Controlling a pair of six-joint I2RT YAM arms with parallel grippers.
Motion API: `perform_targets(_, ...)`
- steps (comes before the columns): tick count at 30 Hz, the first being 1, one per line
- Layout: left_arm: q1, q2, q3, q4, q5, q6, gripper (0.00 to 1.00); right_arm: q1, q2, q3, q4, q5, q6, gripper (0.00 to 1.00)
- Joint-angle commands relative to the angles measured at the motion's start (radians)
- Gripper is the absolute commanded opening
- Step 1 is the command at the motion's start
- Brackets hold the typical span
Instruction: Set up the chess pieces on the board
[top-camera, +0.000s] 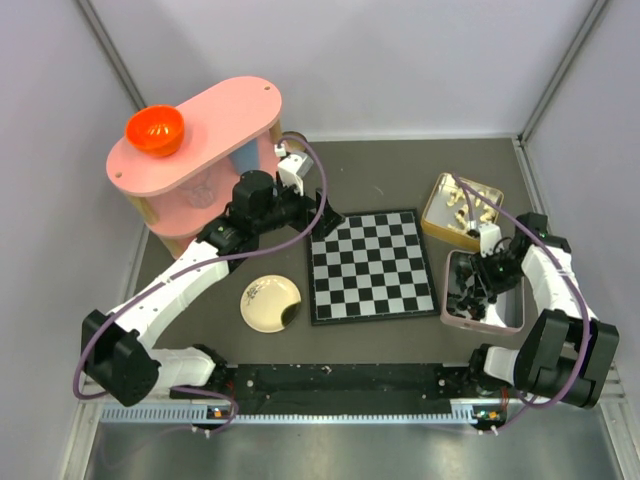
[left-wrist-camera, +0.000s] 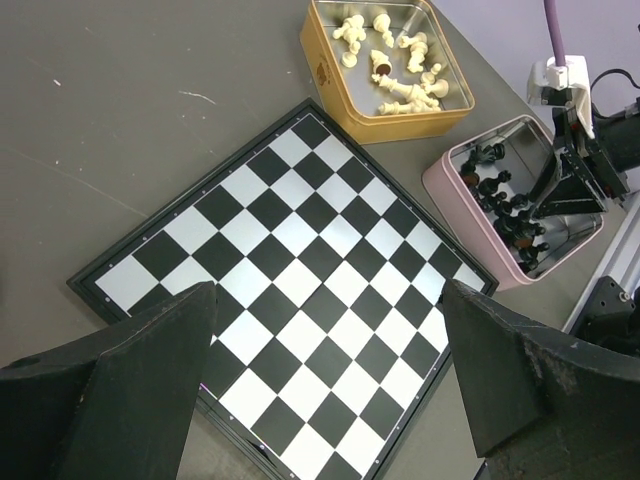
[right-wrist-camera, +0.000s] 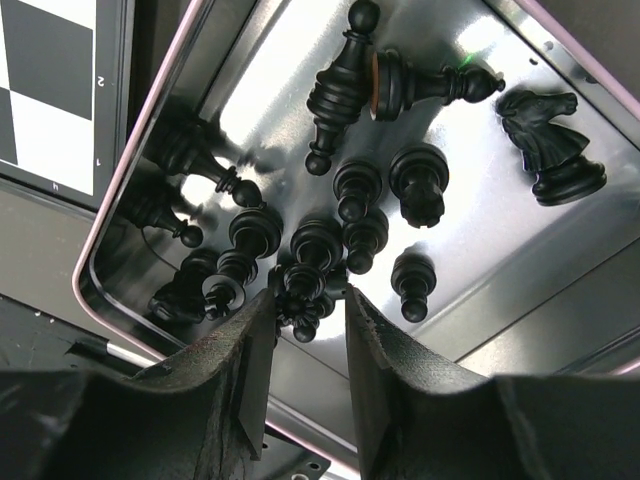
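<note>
**A:** Top view?
**B:** The board (top-camera: 372, 265) lies flat mid-table. The left claw (top-camera: 322, 215) hangs at its far-left corner, spread wide. The black chess pieces (top-camera: 462, 303) sit in a pink tin (top-camera: 483, 328) just right of the board. The right claw (top-camera: 470, 292) is down inside that tin.

**A:** Left wrist?
**B:** The left claw (left-wrist-camera: 328, 300) has both fingers (left-wrist-camera: 150, 390) far apart, with board (left-wrist-camera: 300, 260) squares between them, and holds nothing. Beyond the board's far side is a gold tin (left-wrist-camera: 340, 95) of cream pieces (left-wrist-camera: 395, 60). The pink tin (left-wrist-camera: 460, 215) is beside it with the chess pieces (left-wrist-camera: 505, 205) in it and the right arm reaching in.

**A:** Right wrist?
**B:** The right claw (right-wrist-camera: 310, 300) is drawn narrow, with its tips on either side of one black piece in the heap, closing on it. That piece is low in the tin, among the others. The rest of the chess pieces (right-wrist-camera: 420, 185) lie scattered on the shiny floor, most on their sides, with a knight at the far right. The tin rim (right-wrist-camera: 131, 150) runs next to the board's edge (right-wrist-camera: 50, 90).
</note>
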Motion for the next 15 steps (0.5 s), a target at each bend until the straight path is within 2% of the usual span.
perform_targets(1, -0.001, -0.010, 0.030, 0.032, -0.009, 0.017, 0.99, 0.017, -0.001, -0.019, 0.044, 0.008, 0.003, 0.33)
perform_targets(10, -0.001, -0.002, 0.044, 0.020, -0.013, 0.031, 0.99, 0.047, 0.009, -0.020, 0.052, 0.017, 0.015, 0.30)
perform_targets(15, -0.001, 0.003, 0.047, 0.023, -0.013, 0.028, 0.99, 0.052, 0.007, -0.023, 0.053, 0.028, 0.012, 0.18)
